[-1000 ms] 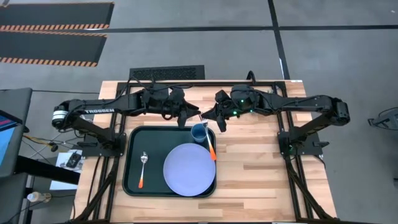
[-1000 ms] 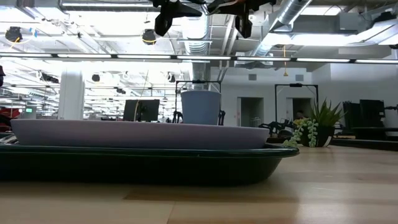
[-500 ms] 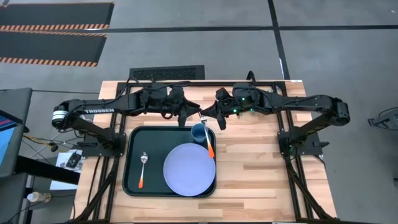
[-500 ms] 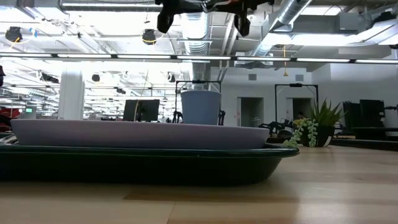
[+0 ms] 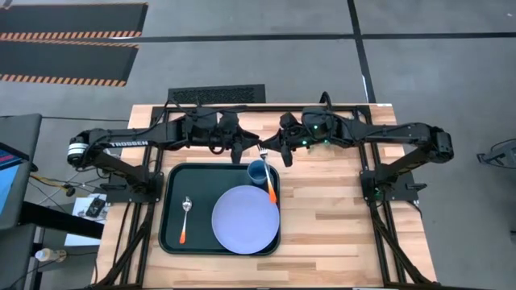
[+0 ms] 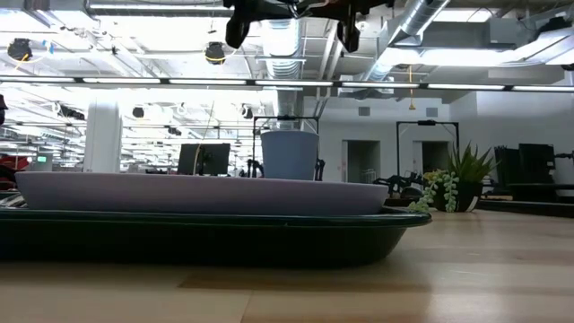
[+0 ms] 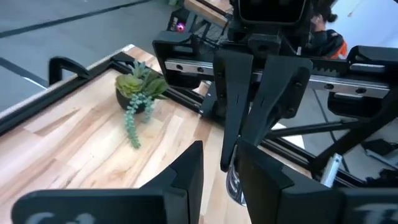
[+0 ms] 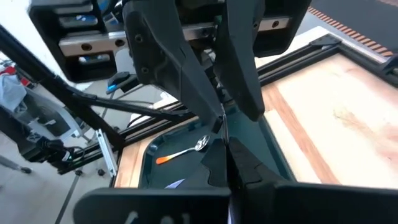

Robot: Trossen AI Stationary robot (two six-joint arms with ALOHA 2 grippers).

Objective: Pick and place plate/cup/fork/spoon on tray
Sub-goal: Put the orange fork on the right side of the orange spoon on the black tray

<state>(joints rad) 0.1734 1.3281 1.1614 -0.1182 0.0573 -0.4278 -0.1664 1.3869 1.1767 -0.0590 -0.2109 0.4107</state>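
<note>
The dark tray holds the lavender plate, the blue cup and the orange-handled spoon. My two grippers face each other high above the tray's far rim. My right gripper is shut on the fork. The fork's orange handle reaches toward the near side, past the cup. My left gripper is open, its fingers on either side of the fork's metal end. The fork does not show in the low view. My right gripper pinches the fork's metal end between its two fingers, coming level from the table's right side. The fork is lifted clear, its handle slanting toward the near edge over the tray's right rim. I cannot tell whether my left gripper touches the fork.
A small potted plant stands on the wood table at the right, with free room on that side. The black arm frames stand at both table sides. The cup rises behind the plate in the low view.
Both grippers have edged up a little above the tray. The fork's handle has shifted slightly toward the table's left. The left gripper's fingers have closed slightly.
</note>
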